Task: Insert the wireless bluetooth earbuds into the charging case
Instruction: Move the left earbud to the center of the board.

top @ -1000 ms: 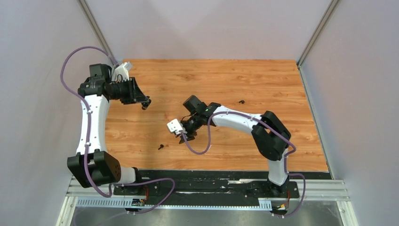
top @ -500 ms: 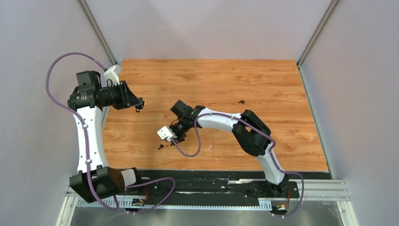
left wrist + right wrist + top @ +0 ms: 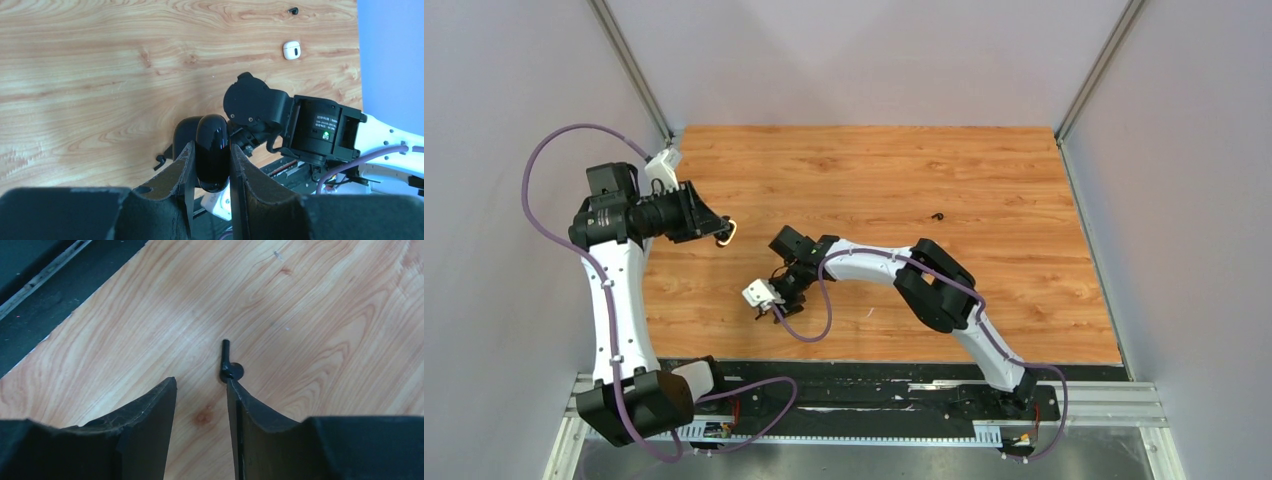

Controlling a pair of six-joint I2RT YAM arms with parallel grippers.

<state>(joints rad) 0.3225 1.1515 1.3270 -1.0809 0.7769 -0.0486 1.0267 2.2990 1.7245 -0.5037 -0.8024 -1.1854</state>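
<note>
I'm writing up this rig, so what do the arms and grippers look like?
Left arm and right arm have white links, black joints and purple cables. Left gripper and right gripper each have two dark wedge-shaped fingers. The right wrist carries a printed label.

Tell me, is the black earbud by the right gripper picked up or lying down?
Lying on the table. The black earbud sits just past the open right gripper, not pinched.

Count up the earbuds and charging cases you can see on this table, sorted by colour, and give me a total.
Black earbuds: 2, the far earbud and the near earbud
Black case: 1, held between the left jaws
White case: 1
Total: 4
</note>
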